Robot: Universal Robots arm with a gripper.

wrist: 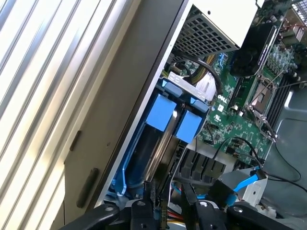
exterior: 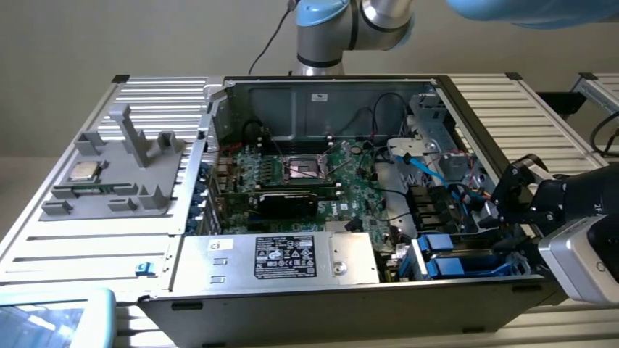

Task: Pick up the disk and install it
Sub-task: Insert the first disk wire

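Exterior view, lower right: black metal case wall (exterior: 480, 148), blue-framed grey disk (exterior: 447, 264) and blue flat cables (exterior: 425, 168) hem the bay; top side open.

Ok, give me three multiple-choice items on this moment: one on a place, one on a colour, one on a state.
1. The gripper is:
A. over the grey tray
B. above the processor socket
C. at the drive bay, at the exterior view's right

2. The plastic frame on the disk is:
A. blue
B. red
C. green

3. The case is:
A. shut by a panel
B. open, with the motherboard showing
C. stripped of all boards

Answers:
1. C, the gripper reaches into that corner of the case.
2. A, bright blue tabs edge the disk.
3. B, boards and cables lie in plain sight.
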